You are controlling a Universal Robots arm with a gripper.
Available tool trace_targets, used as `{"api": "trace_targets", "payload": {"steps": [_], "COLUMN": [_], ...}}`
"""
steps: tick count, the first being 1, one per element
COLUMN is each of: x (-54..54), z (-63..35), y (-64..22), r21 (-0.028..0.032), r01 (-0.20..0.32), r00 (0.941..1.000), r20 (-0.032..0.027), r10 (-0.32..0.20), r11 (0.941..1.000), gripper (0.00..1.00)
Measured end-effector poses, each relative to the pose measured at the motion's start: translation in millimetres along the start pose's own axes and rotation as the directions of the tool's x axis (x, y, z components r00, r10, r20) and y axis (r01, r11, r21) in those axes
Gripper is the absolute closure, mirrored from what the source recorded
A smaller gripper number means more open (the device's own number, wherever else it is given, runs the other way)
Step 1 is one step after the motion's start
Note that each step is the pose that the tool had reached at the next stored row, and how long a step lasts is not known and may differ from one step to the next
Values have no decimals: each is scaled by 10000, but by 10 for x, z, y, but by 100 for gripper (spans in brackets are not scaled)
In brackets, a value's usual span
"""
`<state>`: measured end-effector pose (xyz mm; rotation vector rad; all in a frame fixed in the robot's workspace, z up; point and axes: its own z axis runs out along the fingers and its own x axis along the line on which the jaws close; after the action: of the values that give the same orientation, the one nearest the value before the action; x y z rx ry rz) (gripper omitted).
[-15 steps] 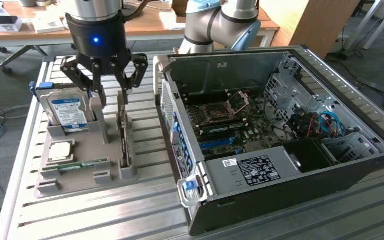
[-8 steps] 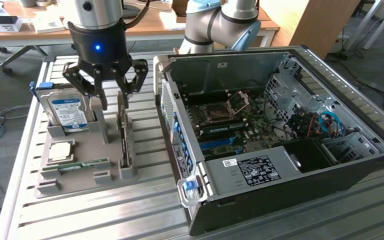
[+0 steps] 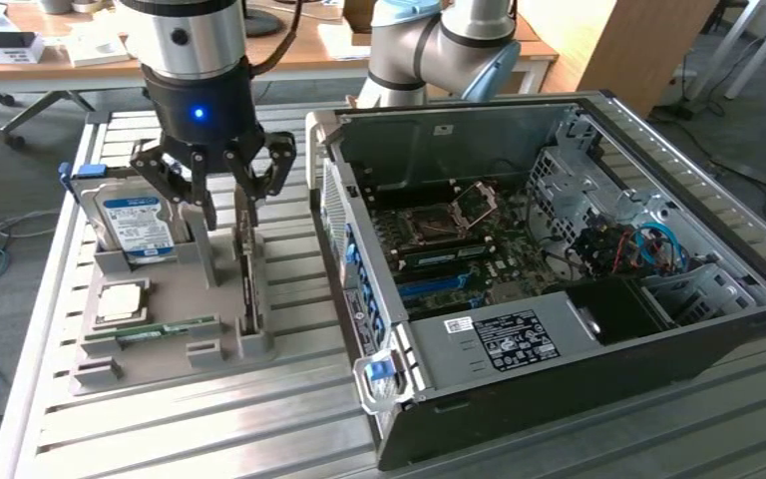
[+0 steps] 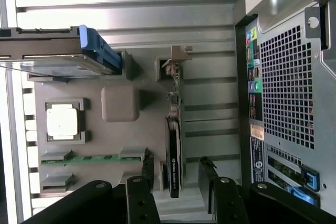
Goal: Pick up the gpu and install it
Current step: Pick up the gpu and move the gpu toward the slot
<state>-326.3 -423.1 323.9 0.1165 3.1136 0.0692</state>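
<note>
The gpu [image 3: 246, 271] stands on edge as a thin dark sliver in a slot of the grey holder [image 3: 203, 299]. In the wrist view the gpu [image 4: 175, 145] runs lengthwise, with its metal bracket at the far end. My gripper [image 3: 227, 208] hangs just above it, open. Its two black fingers [image 4: 148, 170] straddle the near end of the card with a gap on each side. Nothing is held.
The holder also carries a silver hard drive with a blue label [image 3: 133, 225], a square processor [image 3: 120, 299] and a green memory stick [image 3: 164, 329]. The open computer case [image 3: 702, 299] lies at the exterior view's right, motherboard [image 3: 450, 249] exposed. All rest on a slatted metal table [image 3: 223, 419].
</note>
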Motion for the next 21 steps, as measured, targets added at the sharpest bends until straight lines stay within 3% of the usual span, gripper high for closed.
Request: {"api": "trace_targets", "payload": {"steps": [21], "x": [8], "z": [335], "y": [-15], "r21": [0], "r01": [0], "r00": [10000], "r20": [-1], "r10": [0], "r11": [10000], "gripper": [53]}}
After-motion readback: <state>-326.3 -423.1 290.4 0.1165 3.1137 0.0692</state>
